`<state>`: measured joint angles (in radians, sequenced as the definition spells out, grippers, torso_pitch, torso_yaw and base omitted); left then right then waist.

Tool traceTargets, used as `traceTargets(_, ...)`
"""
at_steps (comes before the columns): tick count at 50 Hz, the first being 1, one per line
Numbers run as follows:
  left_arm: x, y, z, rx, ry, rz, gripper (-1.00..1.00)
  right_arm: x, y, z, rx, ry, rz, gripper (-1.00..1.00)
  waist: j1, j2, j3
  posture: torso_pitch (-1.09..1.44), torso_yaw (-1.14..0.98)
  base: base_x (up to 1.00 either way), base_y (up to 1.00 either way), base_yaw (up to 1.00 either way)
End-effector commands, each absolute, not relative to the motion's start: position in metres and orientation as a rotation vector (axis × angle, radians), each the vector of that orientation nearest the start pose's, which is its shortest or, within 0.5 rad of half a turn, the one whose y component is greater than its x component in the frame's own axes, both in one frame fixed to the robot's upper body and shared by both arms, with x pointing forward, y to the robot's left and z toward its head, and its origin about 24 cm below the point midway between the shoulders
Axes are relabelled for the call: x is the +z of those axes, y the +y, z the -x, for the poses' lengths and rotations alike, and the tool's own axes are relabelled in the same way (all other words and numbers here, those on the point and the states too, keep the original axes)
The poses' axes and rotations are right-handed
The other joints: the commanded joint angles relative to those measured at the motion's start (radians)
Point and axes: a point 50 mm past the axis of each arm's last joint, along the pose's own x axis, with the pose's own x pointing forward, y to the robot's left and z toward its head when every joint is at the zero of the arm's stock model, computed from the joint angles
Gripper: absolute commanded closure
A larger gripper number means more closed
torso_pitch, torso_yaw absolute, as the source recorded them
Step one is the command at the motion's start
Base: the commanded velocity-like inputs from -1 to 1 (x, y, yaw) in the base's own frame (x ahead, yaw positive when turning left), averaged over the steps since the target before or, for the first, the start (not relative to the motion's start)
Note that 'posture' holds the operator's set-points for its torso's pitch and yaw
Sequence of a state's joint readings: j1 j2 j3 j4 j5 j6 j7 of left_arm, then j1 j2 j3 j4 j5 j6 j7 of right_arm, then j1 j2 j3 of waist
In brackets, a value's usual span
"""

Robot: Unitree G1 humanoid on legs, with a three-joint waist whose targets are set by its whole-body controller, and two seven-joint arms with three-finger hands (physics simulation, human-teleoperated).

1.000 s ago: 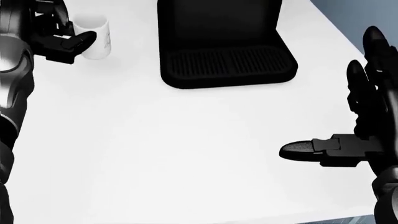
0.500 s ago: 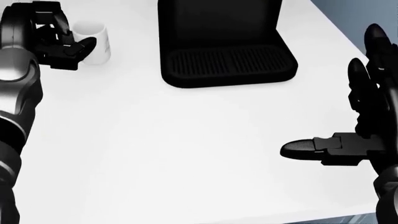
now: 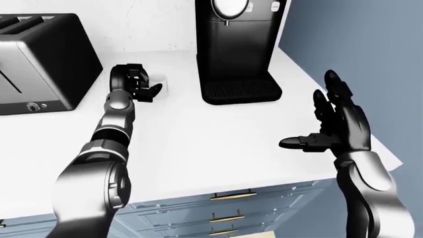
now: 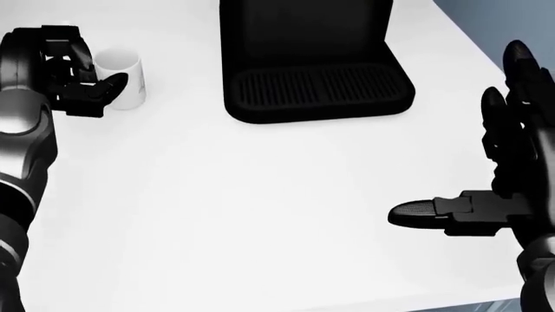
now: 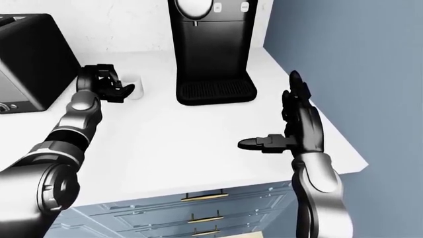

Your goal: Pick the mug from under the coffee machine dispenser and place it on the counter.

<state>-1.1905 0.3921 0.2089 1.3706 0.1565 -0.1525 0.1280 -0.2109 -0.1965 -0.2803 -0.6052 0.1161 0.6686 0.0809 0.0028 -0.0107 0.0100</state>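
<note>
The white mug [image 4: 121, 75] is at the upper left of the head view, against the white counter [image 4: 260, 195], well left of the black coffee machine [image 4: 304, 39]. My left hand [image 4: 91, 81] holds it from its left side, with the fingers curled against its wall and the thumb across its lower edge. I cannot tell whether its base touches the counter. The machine's drip tray [image 4: 319, 91] holds nothing. My right hand [image 4: 473, 156] hovers open at the right, fingers spread and thumb pointing left.
A dark toaster [image 3: 39, 59] stands at the far left of the counter. The counter's right edge runs just beyond my right hand, with a blue wall [image 3: 357, 39] past it. Blue drawers [image 3: 224, 218] sit below the near edge.
The left hand and the mug have shifted together, down and slightly left in the head view. The right hand has barely moved.
</note>
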Motion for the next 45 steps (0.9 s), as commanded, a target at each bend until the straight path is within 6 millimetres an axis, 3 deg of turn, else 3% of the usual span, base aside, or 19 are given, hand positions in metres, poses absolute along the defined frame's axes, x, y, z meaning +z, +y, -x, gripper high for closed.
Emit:
traceTargets(1, 0.2095, 0.2305, -0.42, 0.292, -0.139, -0.274, 1.0, 0.1936, -0.2089, -0.2483, -0.084, -0.258, 0.098, -1.0, -0.001, 0.002, -0.028, 0.0, 0.0, 0.0, 0.0, 0.0)
traceTargets(21, 0.2031, 0.2286, -0.4198, 0.282, -0.126, -0.263, 0.97, 0.1947, -0.2084, -0.2482, -0.081, -0.26, 0.101, -1.0, 0.0, 0.003, -0.028, 0.0, 0.0, 0.0, 0.0, 0.0)
traceTargets(22, 0.2028, 0.2284, -0.4199, 0.279, -0.123, -0.26, 0.59, 0.1949, -0.2083, -0.2482, -0.08, -0.261, 0.101, -1.0, 0.0, 0.003, -0.028, 0.0, 0.0, 0.0, 0.0, 0.0)
traceTargets(24, 0.203, 0.2284, -0.4199, 0.278, -0.123, -0.259, 0.38, 0.1955, -0.2085, -0.2482, -0.081, -0.262, 0.101, -1.0, 0.0, 0.003, -0.028, 0.0, 0.0, 0.0, 0.0, 0.0)
traceTargets(26, 0.2024, 0.2281, -0.42, 0.278, -0.12, -0.262, -0.15, 0.1948, -0.2085, -0.2482, -0.081, -0.261, 0.102, -1.0, 0.0, 0.003, -0.028, 0.0, 0.0, 0.0, 0.0, 0.0)
traceTargets(29, 0.202, 0.2283, -0.4199, 0.278, -0.119, -0.257, -0.51, 0.1948, -0.2085, -0.2482, -0.081, -0.262, 0.103, -1.0, 0.0, 0.003, -0.028, 0.0, 0.0, 0.0, 0.0, 0.0)
traceTargets(33, 0.202, 0.2281, -0.42, 0.277, -0.119, -0.256, -0.65, 0.1946, -0.2087, -0.2483, -0.08, -0.261, 0.104, -1.0, 0.0, 0.003, -0.029, 0.0, 0.0, 0.0, 0.0, 0.0)
traceTargets(45, 0.2057, 0.2279, -0.4205, 0.268, -0.126, -0.242, -0.58, 0.1944, -0.2089, -0.2482, -0.081, -0.261, 0.106, -1.0, 0.0, 0.003, -0.029, 0.0, 0.0, 0.0, 0.0, 0.0)
